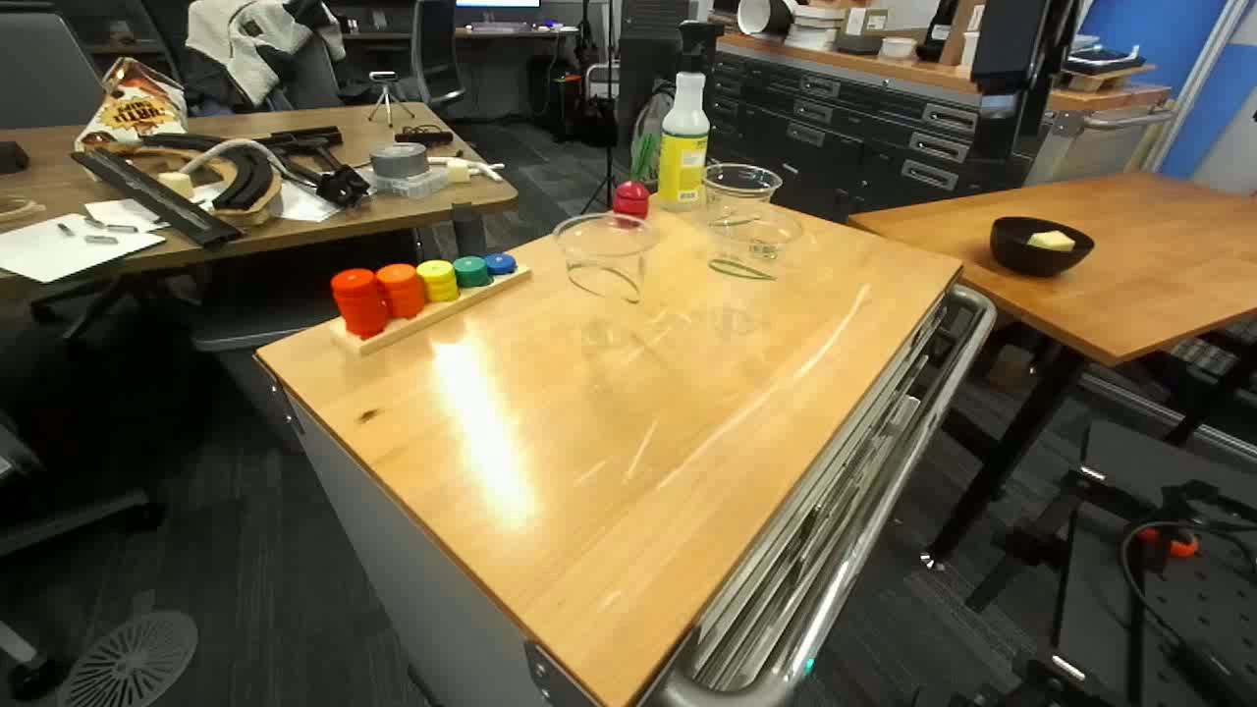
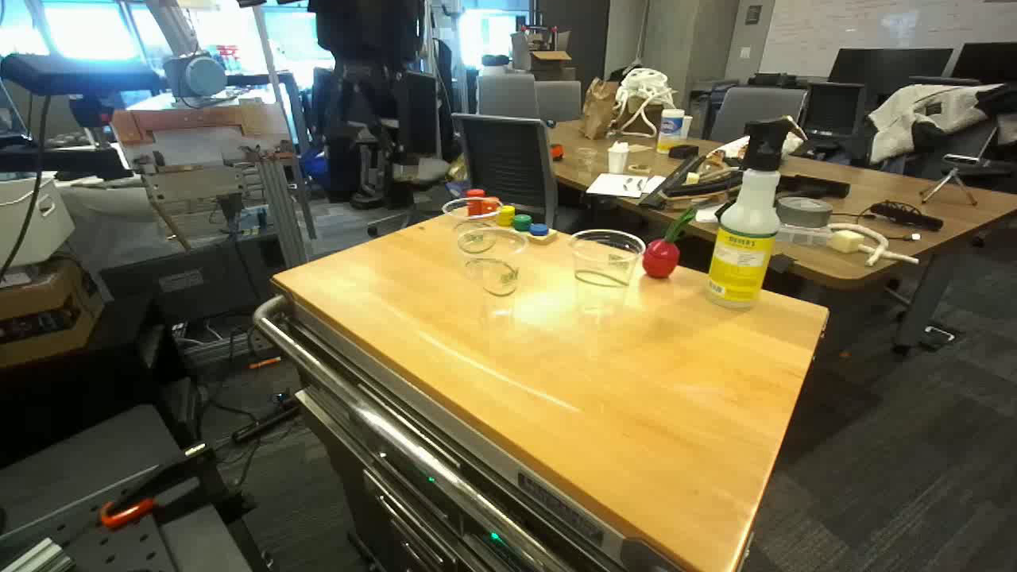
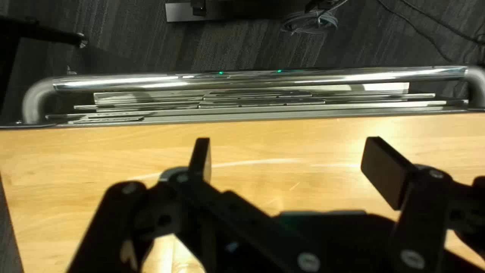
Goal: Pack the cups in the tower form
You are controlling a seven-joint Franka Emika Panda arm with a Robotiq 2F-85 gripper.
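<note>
Clear cups stand upright and apart on the wooden cart top [image 1: 589, 471]. In an exterior view one cup [image 1: 604, 260] stands near the coloured pieces, and two cups, a far one [image 1: 741, 189] and a nearer one [image 1: 754, 250], overlap in sight near the bottle. In an exterior view a cup [image 2: 606, 262] stands by the red radish-like object, and two more, a far one [image 2: 470, 226] and a nearer one [image 2: 496, 262], overlap. My gripper [image 3: 288, 163] is open and empty above the cart top in the wrist view. No cup shows clearly there. Both exterior views show the gripper.
A row of coloured pieces [image 1: 422, 295] on a wooden base lies at the cart's edge. A yellow-labelled spray bottle [image 2: 743, 238] and a red radish-like object [image 2: 660, 259] stand near another edge. A metal handle rail [image 3: 257, 79] runs along one side.
</note>
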